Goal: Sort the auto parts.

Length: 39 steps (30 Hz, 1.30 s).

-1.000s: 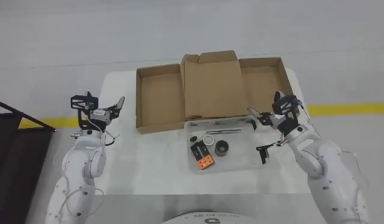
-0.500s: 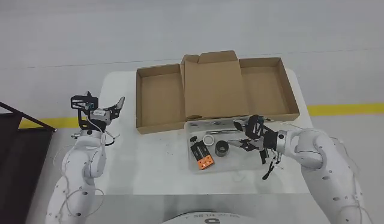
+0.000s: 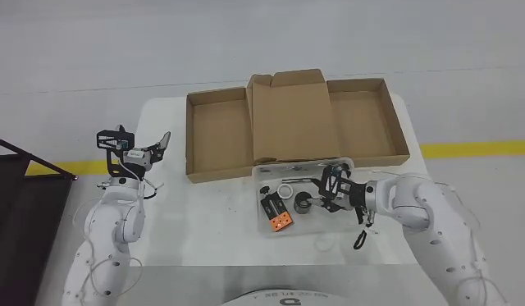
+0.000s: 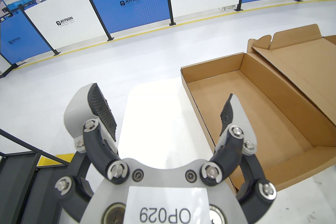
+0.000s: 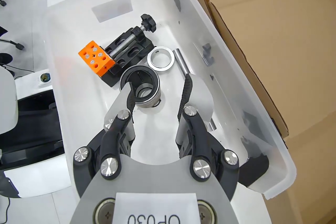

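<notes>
Two arms work at a white bench (image 3: 176,224). Farthest left, the left tool (image 3: 135,147) hangs above the bench's left edge with its ribbed fingers (image 4: 101,109) spread wide and nothing between them. It is well apart from every part.

Next comes a flat brown cardboard box (image 3: 217,138), lying open along the back of the bench with a folded flap over its middle. Its left compartment shows bare in the left wrist view.

Just in front of the box, touching its front wall, stands a clear plastic bin (image 5: 78,83) that holds the auto parts. In the bin's left half lies a small black screw vise (image 5: 131,42) with an orange block (image 5: 95,58) at one end. Beside the vise lie a flat silver ring (image 5: 160,58) and an upright black and steel cylindrical sleeve (image 5: 141,83). A thin steel rod (image 5: 180,59) lies along the back wall.

The right tool (image 5: 157,86) is down inside the bin, partly open and gripping nothing. One finger (image 5: 130,97) crosses the sleeve's rim and the other stands off its far side, over the rod.
</notes>
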{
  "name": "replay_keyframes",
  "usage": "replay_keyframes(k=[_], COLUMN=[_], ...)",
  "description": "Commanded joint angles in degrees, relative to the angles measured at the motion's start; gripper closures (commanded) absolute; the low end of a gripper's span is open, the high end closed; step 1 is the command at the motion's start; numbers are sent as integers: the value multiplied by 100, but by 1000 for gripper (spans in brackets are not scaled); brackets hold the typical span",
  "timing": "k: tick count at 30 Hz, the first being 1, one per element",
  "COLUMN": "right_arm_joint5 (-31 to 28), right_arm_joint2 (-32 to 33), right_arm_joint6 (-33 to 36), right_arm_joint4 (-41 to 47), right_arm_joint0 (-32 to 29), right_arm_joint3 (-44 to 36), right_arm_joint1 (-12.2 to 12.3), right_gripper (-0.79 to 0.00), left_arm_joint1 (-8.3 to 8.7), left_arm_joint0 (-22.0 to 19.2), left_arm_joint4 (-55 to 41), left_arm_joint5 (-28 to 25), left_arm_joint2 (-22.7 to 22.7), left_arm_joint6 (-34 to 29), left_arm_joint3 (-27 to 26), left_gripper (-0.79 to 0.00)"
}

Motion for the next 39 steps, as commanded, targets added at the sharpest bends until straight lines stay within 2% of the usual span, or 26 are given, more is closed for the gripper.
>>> replay_keyframes(k=[1, 13, 27, 39], right_arm_joint5=[130, 501, 775, 837], right_arm_joint2=[-46, -451, -649, -878], right_arm_joint6=[-34, -184, -145, 240], right_arm_joint4=[-160, -825, -948, -962], right_arm_joint0=[4, 80, 182, 282], right_arm_joint3=[-46, -54, -37, -97], right_arm_joint1=[4, 33, 80, 126], right_gripper=[-388, -369, -345, -302], left_arm_joint1=[0, 0, 0, 0], left_arm_joint0=[0, 0, 0, 0], left_arm_joint4=[0, 0, 0, 0], left_arm_joint5=[0, 0, 0, 0], left_arm_joint2=[0, 0, 0, 0], left_arm_joint6=[0, 0, 0, 0], left_arm_joint3=[0, 0, 0, 0], left_gripper=[-785, -785, -785, -785])
